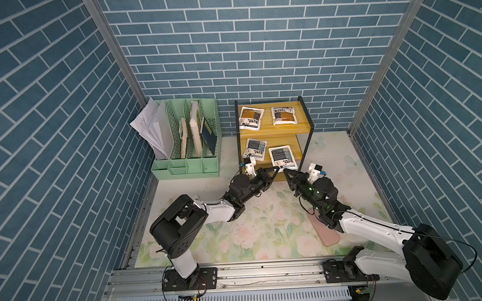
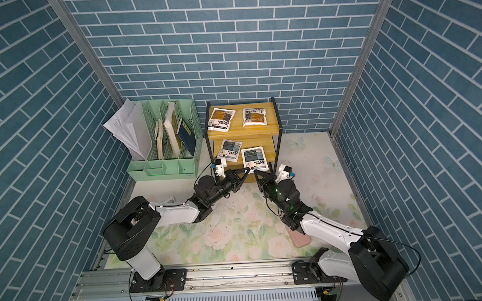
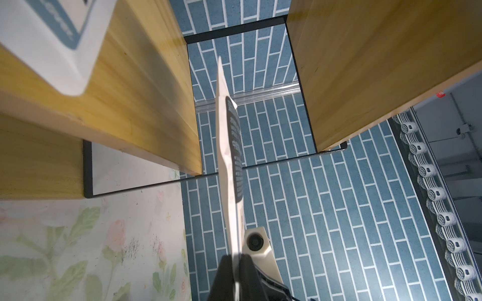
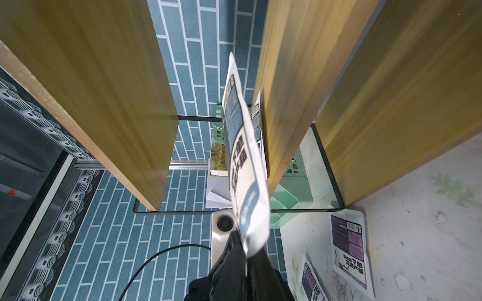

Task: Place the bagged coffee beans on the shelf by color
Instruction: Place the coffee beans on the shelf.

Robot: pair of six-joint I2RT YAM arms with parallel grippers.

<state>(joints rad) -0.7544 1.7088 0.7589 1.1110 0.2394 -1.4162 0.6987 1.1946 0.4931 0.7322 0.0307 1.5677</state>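
Note:
The shelf (image 1: 278, 129) holds two orange-brown bagged coffee beans (image 1: 250, 117) (image 1: 284, 115) on its top board. Two blue-grey bags lie on the middle board. The left one (image 1: 255, 148) lies free. The right one (image 1: 282, 155) overhangs the front edge, and both grippers pinch its near edge. My left gripper (image 1: 277, 168) is shut on it and sees it edge-on (image 3: 229, 156). My right gripper (image 1: 285, 170) is shut on its corner (image 4: 243, 166). Two purple bags (image 4: 349, 245) (image 4: 311, 282) lie on the floral cloth by the shelf's foot, hidden in both top views.
A mint green file organizer (image 1: 187, 159) with papers and books stands left of the shelf. A pink oblong case (image 1: 326, 235) lies on the floral cloth under my right forearm. Blue brick walls close in the back and both sides.

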